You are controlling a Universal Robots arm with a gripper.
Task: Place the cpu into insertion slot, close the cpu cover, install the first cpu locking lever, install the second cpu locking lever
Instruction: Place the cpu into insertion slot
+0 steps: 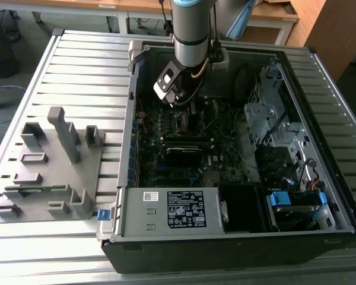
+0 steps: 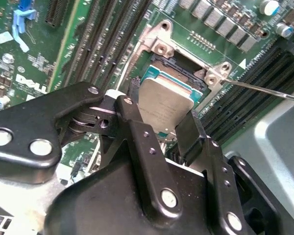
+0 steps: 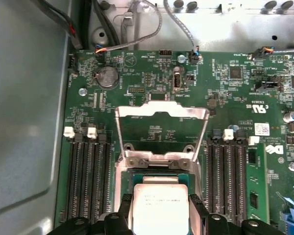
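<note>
gripping the cpu (image 2: 164, 105) by opposite edges, the tool (image 2: 158, 128) holds it over the insertion slot (image 2: 172, 68).

Exterior view: even diffuse room light, computer case (image 1: 225, 252) interior dim, shadowed. Both wrist views bright; in first wrist view pale glare on cpu (image 3: 159, 210) top, sheen on cpu cover (image 3: 161, 111) edge.

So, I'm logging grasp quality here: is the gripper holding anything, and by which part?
Yes: the gripper holds the cpu, its fingers pinching two opposite side edges, above the insertion slot.
</note>
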